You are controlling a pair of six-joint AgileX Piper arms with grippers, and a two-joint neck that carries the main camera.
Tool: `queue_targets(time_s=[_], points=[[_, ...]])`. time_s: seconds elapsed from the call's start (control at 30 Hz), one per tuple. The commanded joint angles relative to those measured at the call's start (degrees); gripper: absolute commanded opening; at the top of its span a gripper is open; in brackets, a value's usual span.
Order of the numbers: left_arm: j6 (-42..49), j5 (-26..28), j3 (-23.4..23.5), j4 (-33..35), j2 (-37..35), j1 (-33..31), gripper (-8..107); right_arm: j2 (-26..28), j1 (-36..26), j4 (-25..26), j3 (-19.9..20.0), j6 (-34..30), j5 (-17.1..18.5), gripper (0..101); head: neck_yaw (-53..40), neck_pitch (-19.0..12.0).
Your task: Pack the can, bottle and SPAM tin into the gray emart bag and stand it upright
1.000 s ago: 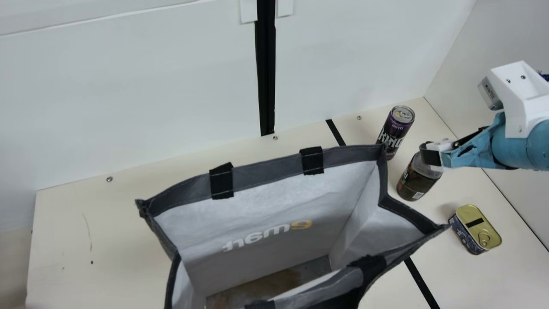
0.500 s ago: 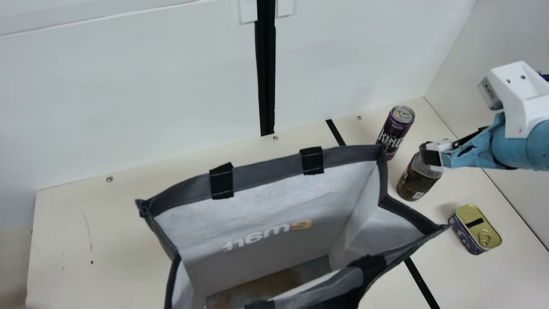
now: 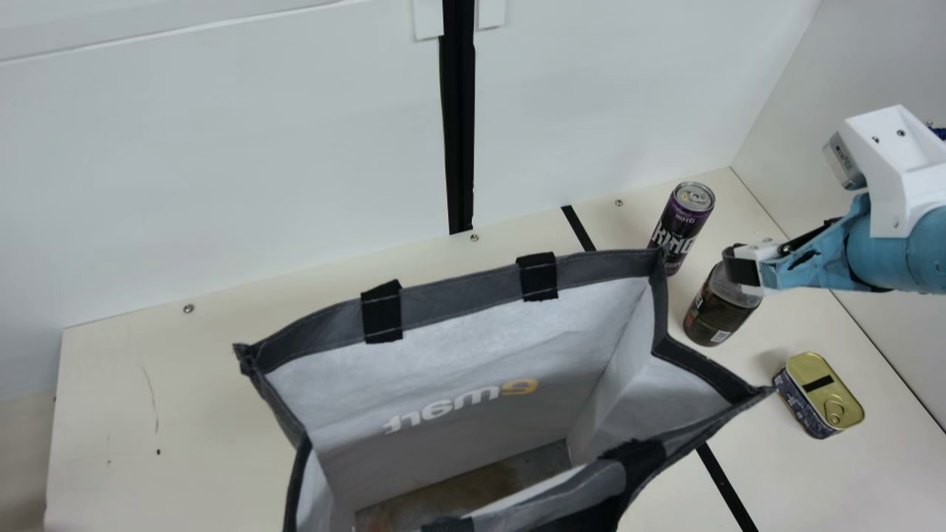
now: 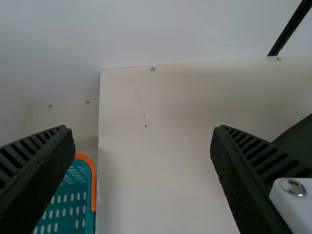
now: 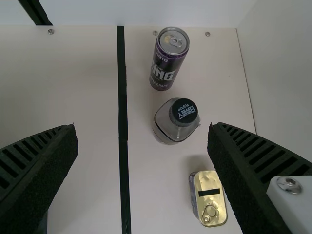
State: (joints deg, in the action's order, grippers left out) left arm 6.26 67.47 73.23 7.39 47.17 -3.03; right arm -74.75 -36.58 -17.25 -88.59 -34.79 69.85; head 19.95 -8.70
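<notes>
Main view: a cream desk point(image 3: 111, 421) meets a white back wall point(image 3: 222, 162) and, at its right end, a pale side wall point(image 3: 879, 59). A black vertical strip point(image 3: 459, 133) descends the back wall to the desk, flanked near the top by two white tabs point(image 3: 428, 18). Black tape point(image 3: 579, 227) crosses the desk; small screws point(image 3: 188, 308) line its rear margin. A thin scratch point(image 3: 152, 395) marks the surface. Left wrist view: a perforated teal basket point(image 4: 70, 204), orange-rimmed, beside the desk's edge.
</notes>
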Motion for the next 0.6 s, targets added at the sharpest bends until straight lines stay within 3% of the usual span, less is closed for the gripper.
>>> queue_targets(time_s=[0.0, 0.57], points=[[1.10, 0.05, 0.66, 1.16, 0.59, 0.36, 90, 0.00, 0.00, 0.00, 0.00, 0.00, 0.00, 95, 0.05, -1.30], [9.90, -0.71, 8.17, 7.13, 8.48, 1.53, 90, 0.00, 0.00, 0.00, 0.00, 0.00, 0.00, 95, 0.05, -1.30]])
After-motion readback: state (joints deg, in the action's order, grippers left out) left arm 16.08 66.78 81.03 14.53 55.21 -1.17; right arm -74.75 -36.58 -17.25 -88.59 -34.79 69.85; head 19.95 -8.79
